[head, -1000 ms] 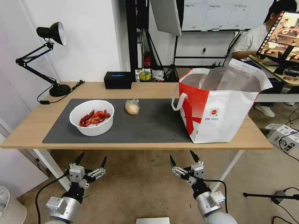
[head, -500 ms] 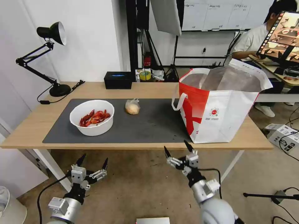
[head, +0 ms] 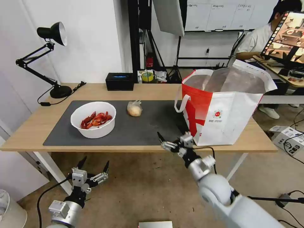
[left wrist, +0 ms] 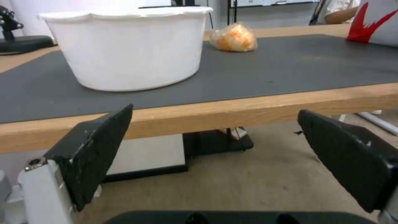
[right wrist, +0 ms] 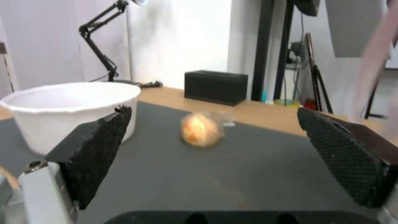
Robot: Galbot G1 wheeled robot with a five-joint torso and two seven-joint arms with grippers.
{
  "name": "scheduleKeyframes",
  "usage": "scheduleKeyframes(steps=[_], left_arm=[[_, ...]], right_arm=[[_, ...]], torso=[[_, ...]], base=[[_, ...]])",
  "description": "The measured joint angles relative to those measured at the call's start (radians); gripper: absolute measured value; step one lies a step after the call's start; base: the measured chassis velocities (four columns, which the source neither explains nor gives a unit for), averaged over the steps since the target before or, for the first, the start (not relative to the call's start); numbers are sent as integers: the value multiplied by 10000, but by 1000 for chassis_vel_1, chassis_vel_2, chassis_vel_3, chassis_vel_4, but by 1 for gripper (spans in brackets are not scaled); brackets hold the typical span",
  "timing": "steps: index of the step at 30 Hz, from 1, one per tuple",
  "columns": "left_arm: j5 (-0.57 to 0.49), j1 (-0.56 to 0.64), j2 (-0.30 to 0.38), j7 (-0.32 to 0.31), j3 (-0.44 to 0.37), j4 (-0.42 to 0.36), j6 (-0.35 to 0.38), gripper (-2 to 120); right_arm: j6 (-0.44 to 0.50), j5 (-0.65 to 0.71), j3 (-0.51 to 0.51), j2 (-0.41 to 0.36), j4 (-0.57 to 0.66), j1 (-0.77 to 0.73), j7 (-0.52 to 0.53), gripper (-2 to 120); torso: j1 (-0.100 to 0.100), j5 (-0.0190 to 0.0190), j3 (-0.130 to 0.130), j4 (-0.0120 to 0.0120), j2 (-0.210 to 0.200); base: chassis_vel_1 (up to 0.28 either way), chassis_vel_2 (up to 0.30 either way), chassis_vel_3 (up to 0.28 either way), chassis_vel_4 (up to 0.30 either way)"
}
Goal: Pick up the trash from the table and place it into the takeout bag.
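While the right gripper is held just over the table's near edge with its jaws spread wide and nothing between them, the step in hand is judged to be the reach toward a first piece of trash. Through the right wrist view the small clear bag with the beige lump is framed almost midway between the two black fingers, well ahead of them on the dark grey mat, so it is taken to be the target. From the head view this bag is seen lying on the far half of the mat, between the white bowl of red crayfish shells and the takeout bag, apart from both. The takeout bag is stood upright at the table's right end with its foil-lined mouth open. For the next move, a forward advance over the mat is called for, with the open fingers lowered around the soft lump before any closing, and the tote's white handle kept clear of. The left gripper is parked below and in front of the table, likewise open and empty, facing the bowl.
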Motion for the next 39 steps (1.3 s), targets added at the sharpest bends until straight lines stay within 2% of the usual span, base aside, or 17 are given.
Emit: scheduleKeyframes(steps=[10,12,24,28,34,39], left_arm=[[-70,12,18,-3,-60,122,3,100],[-136,-34,39,-4,-61,175,11,100],[-209,162,-16,-7,-321,-96,38,100],[-190,227,-75,-7,-344,-164,41,100],[-153,331,-148,-2,-460,-279,41,100],[-181,359,-146,-2,-552,-301,29,100]], right_arm=[[-773,586,-1446,727,-1262,2451,679,100],[-1017,706,-1791,1165,-1991,3232,899,100],[-2244,1654,-2713,2553,-3941,4920,1564,100],[-2373,1665,-2837,2838,-4377,5147,1615,100],[-2619,1635,-2748,3893,-6177,5754,1522,100],[-2749,1693,-2751,4310,-7184,6175,1157,100]], torso=[[0,0,0,0,0],[1,-2,0,1,0],[0,-1,-1,0,0],[0,-1,-1,0,-1],[0,-1,-1,1,0],[0,0,0,0,-1]], base=[[0,0,0,0],[0,0,0,0],[0,0,0,0],[0,0,0,0],[0,0,0,0],[0,0,0,0]])
